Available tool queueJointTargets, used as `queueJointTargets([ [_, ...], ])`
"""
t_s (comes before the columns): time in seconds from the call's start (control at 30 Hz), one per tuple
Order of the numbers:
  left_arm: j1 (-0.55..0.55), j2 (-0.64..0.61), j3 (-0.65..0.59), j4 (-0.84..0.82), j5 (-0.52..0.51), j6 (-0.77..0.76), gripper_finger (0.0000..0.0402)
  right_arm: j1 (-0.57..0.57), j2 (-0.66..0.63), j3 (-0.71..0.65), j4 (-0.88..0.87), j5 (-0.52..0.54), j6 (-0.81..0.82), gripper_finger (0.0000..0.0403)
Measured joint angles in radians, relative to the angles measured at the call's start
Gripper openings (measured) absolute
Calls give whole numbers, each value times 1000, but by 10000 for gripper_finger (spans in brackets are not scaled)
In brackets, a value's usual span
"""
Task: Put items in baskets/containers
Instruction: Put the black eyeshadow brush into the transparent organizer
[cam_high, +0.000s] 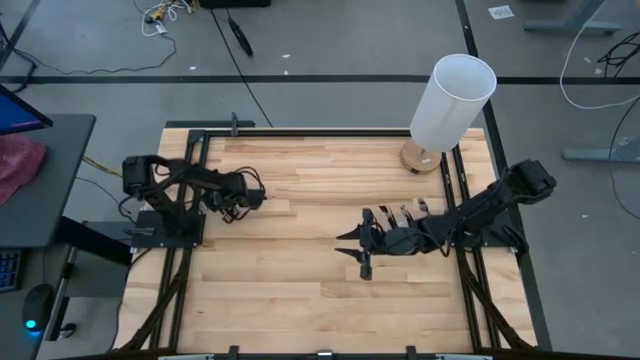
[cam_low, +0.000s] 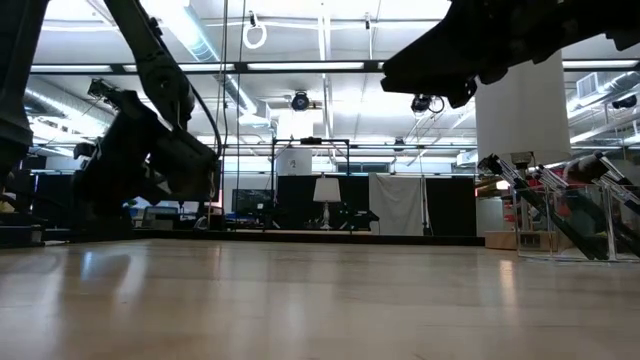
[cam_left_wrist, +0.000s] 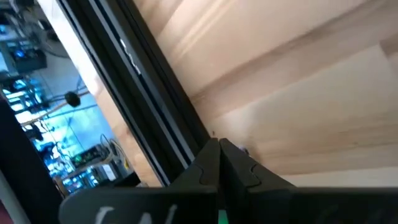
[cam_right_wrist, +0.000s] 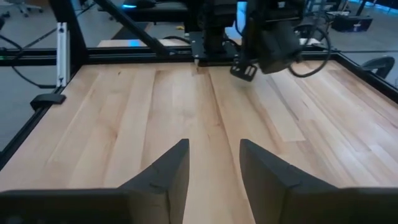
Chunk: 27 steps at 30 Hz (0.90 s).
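Several dark stick-like brushes with silver ferrules lean slanted inside a clear plastic holder on the table's right side, beside my right arm. My right gripper hovers left of the holder and points toward the table's left. It is open, with only bare wood between its fingers. My left gripper is at the table's left, close to the black frame, tipped downward. Its fingers are shut and nothing shows between them.
A tall white cylinder on a round wooden base stands at the far right corner. Black frame rails run along the table's edges. The wooden middle between the arms is bare.
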Motion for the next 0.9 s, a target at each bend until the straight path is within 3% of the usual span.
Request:
queueJointTargets([
  [0.43,57,163,8,5,55,35,0,33,0,0,0,0,-11,141],
  [0.7,48,127,7,54,175,104,0,33,0,0,-1,1,-11,141],
  [0.9,51,123,7,56,190,134,0,33,-1,0,-2,1,-11,141],
])
